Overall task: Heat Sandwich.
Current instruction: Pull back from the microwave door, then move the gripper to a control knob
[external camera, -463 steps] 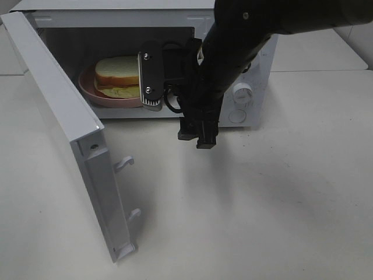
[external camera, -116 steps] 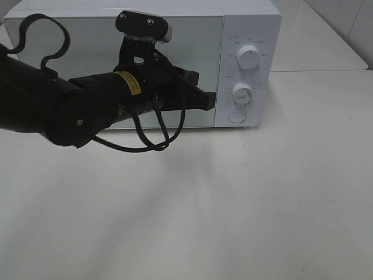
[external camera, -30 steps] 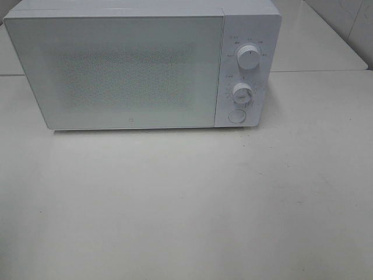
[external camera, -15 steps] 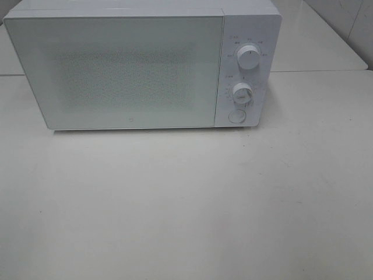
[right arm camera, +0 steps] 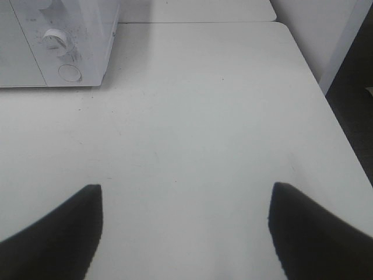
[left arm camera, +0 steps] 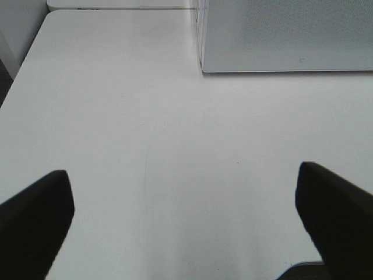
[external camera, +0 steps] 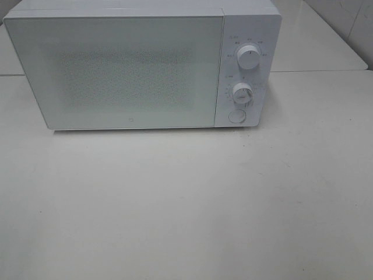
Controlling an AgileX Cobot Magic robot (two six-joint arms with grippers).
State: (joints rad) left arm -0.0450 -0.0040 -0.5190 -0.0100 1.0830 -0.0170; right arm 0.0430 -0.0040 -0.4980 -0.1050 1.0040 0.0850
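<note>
Left wrist: spread hand (left arm camera: 183, 172) over white table (left arm camera: 116, 87), microwave (left arm camera: 280, 35) nearby.

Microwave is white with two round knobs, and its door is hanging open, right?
Not quite. The microwave is white with two round knobs, but its door is shut flat, not hanging open. The exterior high view shows this.

A matte white tabletop (external camera: 186, 204) spread under soft, even light — a seam ran across its far side. Pale tiled wall (external camera: 355, 14) rose at the far right; dark floor (right arm camera: 358, 116) showed beyond the edge.
</note>
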